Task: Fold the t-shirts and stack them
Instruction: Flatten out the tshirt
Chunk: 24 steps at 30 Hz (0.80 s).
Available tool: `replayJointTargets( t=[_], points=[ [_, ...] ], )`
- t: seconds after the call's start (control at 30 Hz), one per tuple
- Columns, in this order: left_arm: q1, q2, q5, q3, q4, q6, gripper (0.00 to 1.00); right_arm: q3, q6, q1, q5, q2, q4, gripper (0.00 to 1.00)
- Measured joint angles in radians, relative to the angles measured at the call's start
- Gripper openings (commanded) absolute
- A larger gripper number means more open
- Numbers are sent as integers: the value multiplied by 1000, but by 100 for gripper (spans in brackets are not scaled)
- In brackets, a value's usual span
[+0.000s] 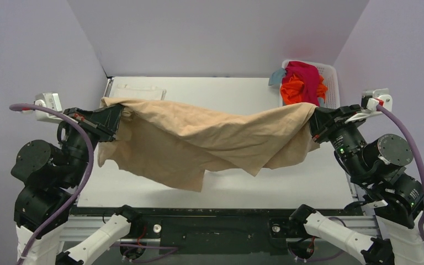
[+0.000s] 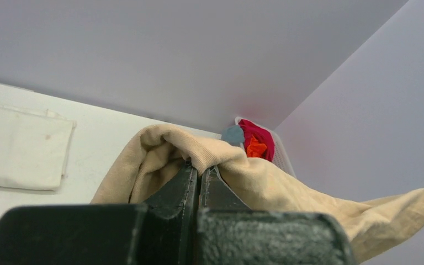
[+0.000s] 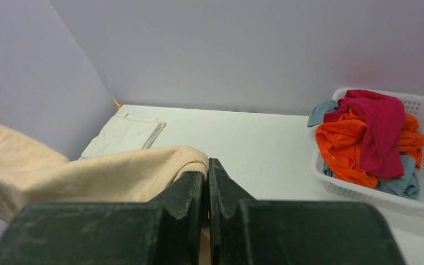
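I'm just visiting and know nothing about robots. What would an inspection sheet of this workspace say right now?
Surface: white table, tan shirt sagging above it.
Job's things: tan shirt stretched between the arms; cream shirt folded far left; magenta shirt, orange shirt, teal shirt heaped in basket far right.
Clutter: nothing seen.
Pincers: left pincer and right pincer each shut on tan shirt's edge.
Cables: left cable and right cable, purple, loop beside the arms.
Surroundings: plain lilac walls.
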Motion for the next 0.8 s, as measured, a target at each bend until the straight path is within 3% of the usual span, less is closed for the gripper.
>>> replayJointTargets(
  t=[0.4, 0.8],
  points=[
    [0, 151, -69, 82, -57, 53, 0, 11, 19, 0, 65, 56, -33, 0],
    [0, 10, 90, 261, -61, 68, 0, 19, 174, 0, -145, -129, -55, 0]
  ],
)
